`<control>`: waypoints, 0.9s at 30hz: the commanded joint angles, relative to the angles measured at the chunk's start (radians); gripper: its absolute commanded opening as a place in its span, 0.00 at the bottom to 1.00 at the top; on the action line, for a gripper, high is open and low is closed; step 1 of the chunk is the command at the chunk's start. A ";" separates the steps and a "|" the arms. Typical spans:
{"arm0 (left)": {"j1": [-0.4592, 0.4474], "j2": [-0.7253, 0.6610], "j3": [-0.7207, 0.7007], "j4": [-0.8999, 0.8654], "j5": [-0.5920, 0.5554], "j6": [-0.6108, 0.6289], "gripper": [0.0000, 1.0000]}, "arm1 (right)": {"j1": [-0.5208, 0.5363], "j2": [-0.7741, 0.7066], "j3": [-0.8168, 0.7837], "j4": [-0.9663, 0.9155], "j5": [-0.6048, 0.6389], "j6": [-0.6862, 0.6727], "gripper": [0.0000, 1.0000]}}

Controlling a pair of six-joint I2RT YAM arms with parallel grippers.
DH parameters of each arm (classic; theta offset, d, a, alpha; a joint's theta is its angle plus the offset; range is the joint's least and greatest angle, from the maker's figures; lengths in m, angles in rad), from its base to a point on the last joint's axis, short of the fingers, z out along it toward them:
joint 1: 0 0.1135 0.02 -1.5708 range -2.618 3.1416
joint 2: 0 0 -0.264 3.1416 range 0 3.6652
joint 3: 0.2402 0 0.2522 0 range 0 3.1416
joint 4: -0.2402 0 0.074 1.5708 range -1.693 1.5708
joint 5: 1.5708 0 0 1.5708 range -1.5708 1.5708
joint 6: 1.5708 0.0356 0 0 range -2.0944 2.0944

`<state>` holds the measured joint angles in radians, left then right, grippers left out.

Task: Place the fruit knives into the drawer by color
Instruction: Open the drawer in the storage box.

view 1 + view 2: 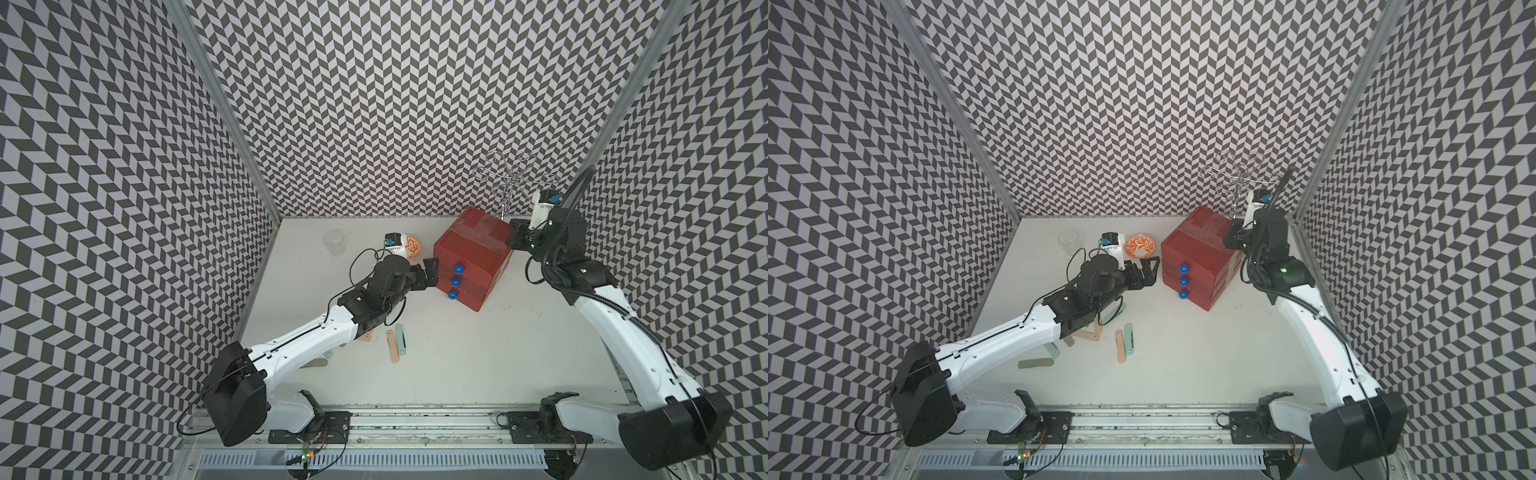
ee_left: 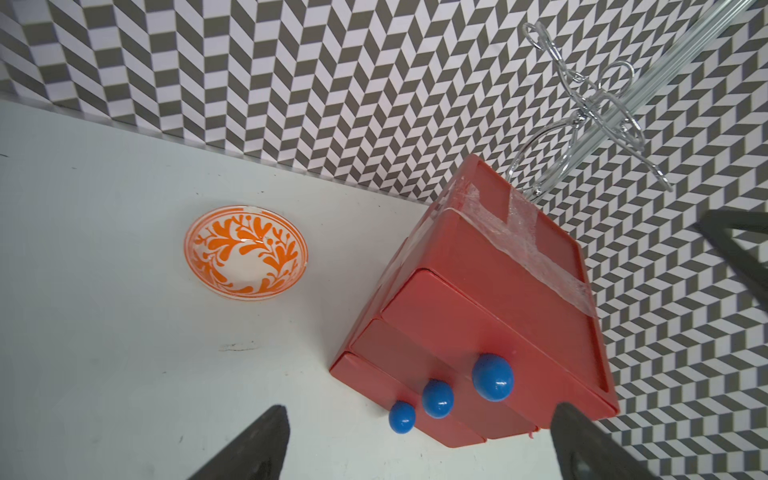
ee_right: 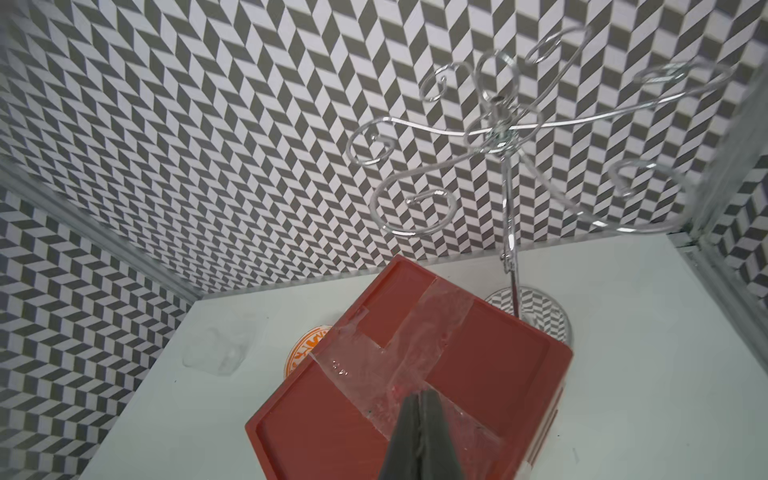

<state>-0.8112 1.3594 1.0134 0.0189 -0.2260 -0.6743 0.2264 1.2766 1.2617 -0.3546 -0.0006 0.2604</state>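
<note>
Small flat oblong fruit knives (image 1: 1120, 347) in mint, grey-green and peach lie scattered on the white desk (image 1: 1204, 353) behind the left claw (image 1: 431, 272), some under its arm. The red cube-shaped drawer chest (image 1: 473, 257) with blue ball knobs stands just ahead of this released claw. The right claw (image 3: 419, 401), clenched on nothing, is over the chest's taped top

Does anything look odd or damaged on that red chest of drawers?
Yes: wrinkled clear tape crosses the top of the red drawer chest, like a repair. The chest also sits skewed to the back wall.
</note>
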 commanded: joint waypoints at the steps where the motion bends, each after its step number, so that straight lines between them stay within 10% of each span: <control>1: -0.001 -0.013 -0.020 0.053 0.081 -0.037 1.00 | 0.008 0.056 0.066 -0.037 -0.065 -0.020 0.00; 27: -0.001 0.107 -0.082 0.285 0.495 -0.265 0.87 | 0.013 0.274 0.162 -0.179 -0.119 0.001 0.00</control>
<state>-0.8112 1.4590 0.9344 0.2623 0.2298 -0.9215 0.2337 1.5387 1.4082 -0.5419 -0.0940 0.2478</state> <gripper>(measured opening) 0.872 0.047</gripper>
